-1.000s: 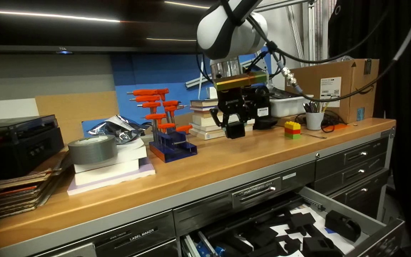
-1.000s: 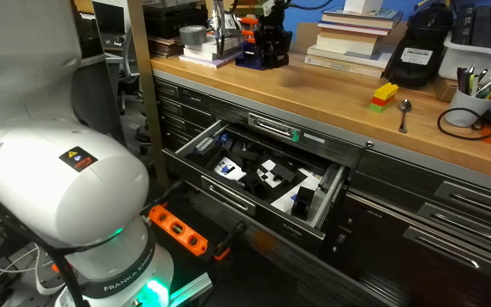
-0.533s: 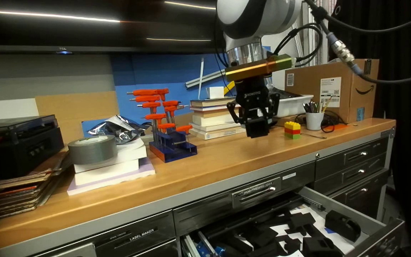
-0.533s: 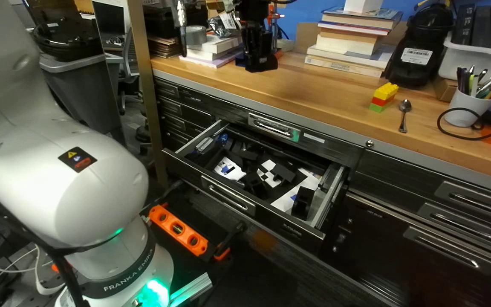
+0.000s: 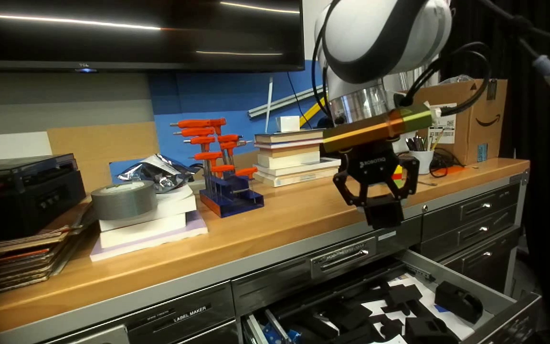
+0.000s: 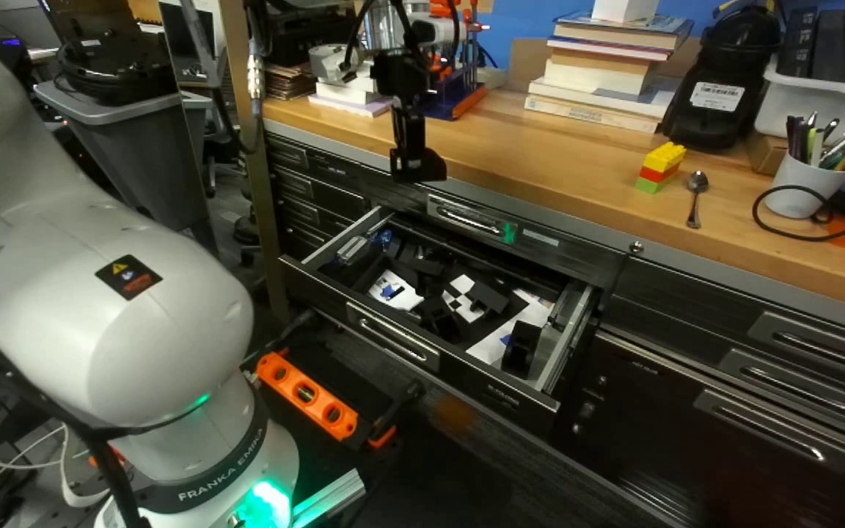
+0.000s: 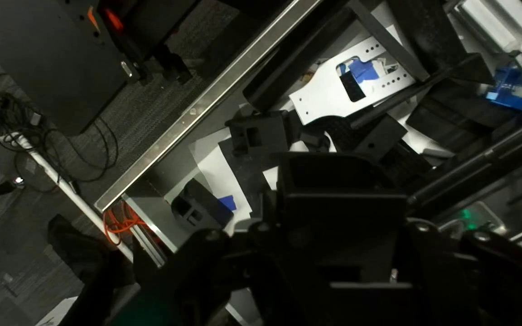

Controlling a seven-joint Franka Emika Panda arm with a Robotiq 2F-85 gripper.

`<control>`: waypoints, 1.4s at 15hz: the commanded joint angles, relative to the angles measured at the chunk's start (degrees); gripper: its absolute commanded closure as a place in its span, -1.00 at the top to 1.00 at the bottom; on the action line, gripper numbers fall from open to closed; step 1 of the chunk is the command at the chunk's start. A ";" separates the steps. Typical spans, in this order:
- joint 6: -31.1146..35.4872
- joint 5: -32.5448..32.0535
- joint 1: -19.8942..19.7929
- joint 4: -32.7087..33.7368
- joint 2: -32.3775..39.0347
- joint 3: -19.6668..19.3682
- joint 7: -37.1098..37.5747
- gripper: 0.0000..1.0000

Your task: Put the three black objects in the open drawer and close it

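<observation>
My gripper [image 5: 383, 203] is shut on a black boxy object [image 5: 385, 215]. It holds it in the air in front of the bench edge, above the back part of the open drawer [image 5: 525, 308]. In an exterior view the held black object [image 6: 418, 166] hangs just above the drawer's rear left. In the wrist view the held object [image 7: 340, 208] is dark and covers part of the drawer. A black block [image 6: 521, 348] lies at the drawer's right end, and several other black parts [image 6: 437, 312] lie in it. Which of these are the task's other black objects, I cannot tell.
The bench top [image 6: 540, 165] carries stacked books [image 6: 598, 81], a toy brick stack [image 6: 660, 167], a spoon [image 6: 695, 198], a pen cup [image 6: 804, 183] and an orange-handled tool rack [image 5: 232, 191]. The drawer's metal edge [image 7: 215, 97] stands out over the floor.
The arm has moved out from over the bench toward the drawer and lowered, carrying the black object. The drawer and its contents have not moved.
</observation>
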 commanded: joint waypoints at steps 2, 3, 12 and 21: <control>12.25 1.01 -3.03 -11.08 -3.79 -0.84 -5.87 -0.47; 16.36 1.17 -3.77 -13.48 -3.74 -1.67 -8.50 -0.47; 40.40 15.20 -6.70 -19.89 5.02 -12.52 -43.83 -0.47; 39.59 31.88 -8.18 -19.74 12.64 -13.02 -68.80 -0.46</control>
